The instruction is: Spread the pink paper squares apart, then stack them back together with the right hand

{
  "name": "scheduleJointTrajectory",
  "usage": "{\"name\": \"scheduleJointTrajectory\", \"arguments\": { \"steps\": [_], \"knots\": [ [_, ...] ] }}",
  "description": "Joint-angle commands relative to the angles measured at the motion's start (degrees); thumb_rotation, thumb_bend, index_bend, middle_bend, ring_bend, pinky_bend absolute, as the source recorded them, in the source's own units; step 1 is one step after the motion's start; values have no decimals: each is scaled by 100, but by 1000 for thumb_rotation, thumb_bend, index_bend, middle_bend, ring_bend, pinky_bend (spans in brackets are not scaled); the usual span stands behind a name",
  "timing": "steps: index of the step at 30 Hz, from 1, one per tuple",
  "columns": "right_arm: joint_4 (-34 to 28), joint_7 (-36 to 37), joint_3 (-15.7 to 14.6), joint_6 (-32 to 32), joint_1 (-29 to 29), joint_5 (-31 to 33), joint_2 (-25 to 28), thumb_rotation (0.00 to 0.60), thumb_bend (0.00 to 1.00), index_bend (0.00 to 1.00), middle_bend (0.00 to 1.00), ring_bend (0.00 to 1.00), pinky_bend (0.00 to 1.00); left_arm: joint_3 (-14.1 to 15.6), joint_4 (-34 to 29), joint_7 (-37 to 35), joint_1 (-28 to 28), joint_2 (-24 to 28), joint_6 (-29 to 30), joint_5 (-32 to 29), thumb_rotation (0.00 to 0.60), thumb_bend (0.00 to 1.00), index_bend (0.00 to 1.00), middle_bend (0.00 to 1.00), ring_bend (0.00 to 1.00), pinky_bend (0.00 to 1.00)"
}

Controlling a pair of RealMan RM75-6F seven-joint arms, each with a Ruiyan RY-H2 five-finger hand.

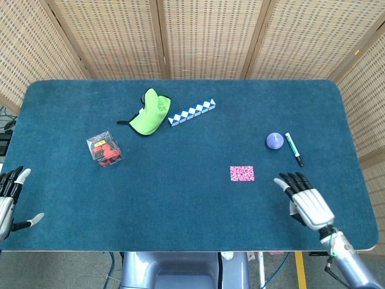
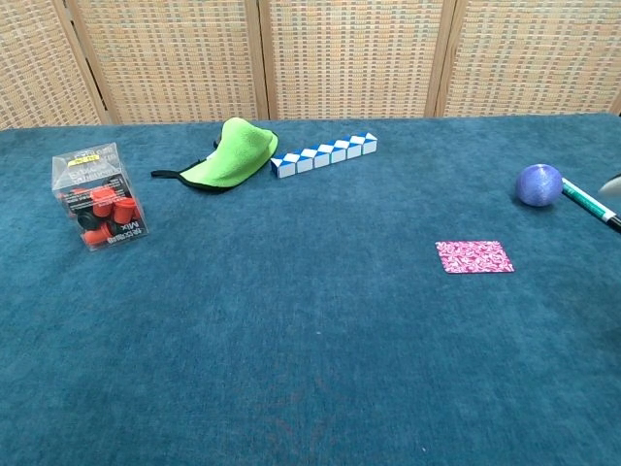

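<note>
The pink paper squares (image 1: 242, 173) lie as one flat patterned stack on the blue cloth, right of centre; the chest view shows the stack (image 2: 473, 256) too. My right hand (image 1: 305, 200) hovers over the table, right of and nearer than the stack, fingers spread and pointing toward it, holding nothing. At the near left table edge my left hand (image 1: 11, 197) rests with fingers apart and empty. Only a pale sliver at the chest view's right edge may be the right hand.
A purple ball (image 1: 275, 141) and a black-capped green marker (image 1: 294, 149) lie beyond the right hand. Farther left are a blue-white snake puzzle (image 1: 191, 112), a green cloth (image 1: 148, 114) and a clear box of red pieces (image 1: 104, 149). Wicker screens stand behind the table.
</note>
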Motion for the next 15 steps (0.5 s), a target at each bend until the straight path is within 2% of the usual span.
{"name": "scheduleJointTrajectory", "arguments": {
  "steps": [1,6,15],
  "knots": [
    [213,-71,98,-856,550,412,-273,600,1000,123,103,0,0,-4,1,14,3,-5,10,-4,600,0,0,0,0,0],
    [461,-433,227,-1447,863,1003,-642,600,1000,126,108,0,0,-15,-2,36,2,-12,2,-36,600,0,0,0,0,0],
    [682,-1328,397,-1865,1221,1921,-1288,600,1000,126,108,0,0,-20,-11,61,5,-20,5,-48,600,0,0,0,0,0]
  ]
}}
